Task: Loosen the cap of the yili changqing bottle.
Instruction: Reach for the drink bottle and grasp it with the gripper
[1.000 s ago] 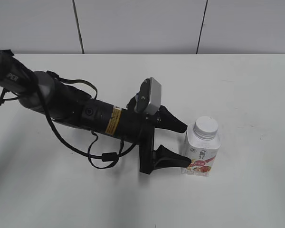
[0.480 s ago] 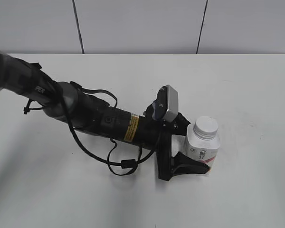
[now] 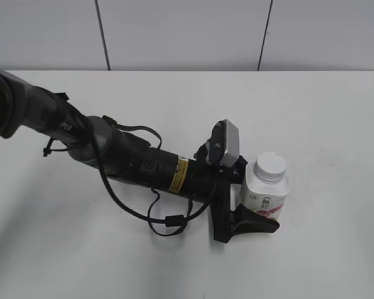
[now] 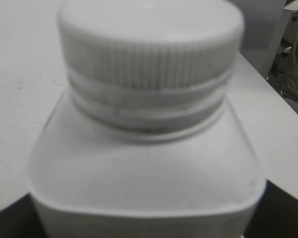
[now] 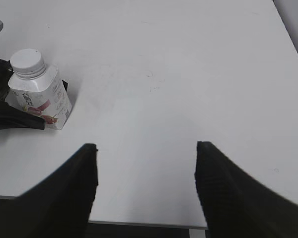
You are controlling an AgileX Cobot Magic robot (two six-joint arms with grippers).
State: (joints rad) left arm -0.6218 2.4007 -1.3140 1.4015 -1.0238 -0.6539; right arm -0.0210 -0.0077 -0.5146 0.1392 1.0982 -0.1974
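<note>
The yili changqing bottle [image 3: 268, 187] stands upright on the white table [image 3: 336, 112], right of centre, with its white ribbed cap [image 3: 270, 164] on. My left gripper [image 3: 257, 199] is open and lies low, its two black fingers straddling the bottle's body; the far finger is hidden behind the bottle. In the left wrist view the bottle's shoulder [image 4: 144, 168] and cap [image 4: 149, 44] fill the frame, with finger edges in the bottom corners. My right gripper [image 5: 146, 158] is open and empty, high over the table's near edge, and sees the bottle [image 5: 39, 94] far to its left.
The left arm with its cable loop [image 3: 162, 218] lies across the table's left half. The table's edge [image 5: 139, 224] runs under the right gripper. A grey panelled wall [image 3: 187, 31] stands behind the table.
My left gripper has slid to the right, so its open fingers now reach alongside the bottle's body. The bottle has not moved.
</note>
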